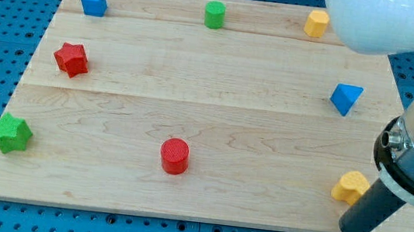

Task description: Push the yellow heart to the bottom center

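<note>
The yellow heart (350, 187) lies near the view's bottom right corner of the wooden board (207, 116). My dark rod comes down from the arm at the view's right, and my tip (352, 231) is just below the heart, slightly to its right, close to the board's bottom edge. The rod's side stands against or very near the heart's right side; I cannot tell if they touch.
Other blocks: a red cylinder (174, 156) at bottom centre-left, a green star (10, 133) at the left, a red star (71, 59), a blue cube (93, 1), a green cylinder (215, 14), a yellow hexagon (316, 23) and a blue triangle (345, 97).
</note>
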Robot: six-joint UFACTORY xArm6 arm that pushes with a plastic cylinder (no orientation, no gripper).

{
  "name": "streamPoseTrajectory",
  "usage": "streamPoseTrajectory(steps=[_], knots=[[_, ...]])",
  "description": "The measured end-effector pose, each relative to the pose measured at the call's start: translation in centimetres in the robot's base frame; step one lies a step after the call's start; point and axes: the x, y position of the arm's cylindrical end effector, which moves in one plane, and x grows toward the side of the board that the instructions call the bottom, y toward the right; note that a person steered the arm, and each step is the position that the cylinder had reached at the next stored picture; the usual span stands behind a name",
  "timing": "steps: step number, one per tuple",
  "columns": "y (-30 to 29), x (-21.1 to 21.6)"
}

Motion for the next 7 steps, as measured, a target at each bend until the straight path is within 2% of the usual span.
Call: streamPoseTrajectory(steps=[4, 6, 7], knots=[[0.0, -1.1], [5.4, 0.1], [8.5, -1.1]])
